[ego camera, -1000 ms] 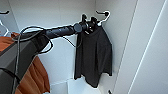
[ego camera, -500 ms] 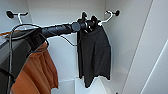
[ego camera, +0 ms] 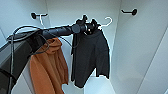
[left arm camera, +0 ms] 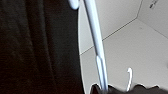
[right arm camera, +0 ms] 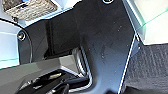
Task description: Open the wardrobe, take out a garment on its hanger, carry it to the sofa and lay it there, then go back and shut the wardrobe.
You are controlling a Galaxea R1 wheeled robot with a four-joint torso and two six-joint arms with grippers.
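In the head view the left gripper (ego camera: 93, 27) sits at upper centre, at the neck of the hanger (ego camera: 108, 21), whose white hook curves free to its right, off any rail. The garment (ego camera: 91, 55) hangs limp below it at frame centre, inside the open wardrobe (ego camera: 140, 50); judged from this, the arm carries the load so the cloth drapes clear of the walls. Jaws appear closed on the hanger (contact itself is masked by the gripper body and dark fabric). An orange garment (ego camera: 48, 67) hangs at lower left, its hanger mostly hidden behind the arm. In the left wrist view the hanger's white bar (left arm camera: 96, 50) runs beside black cloth. Right gripper state: cannot tell.
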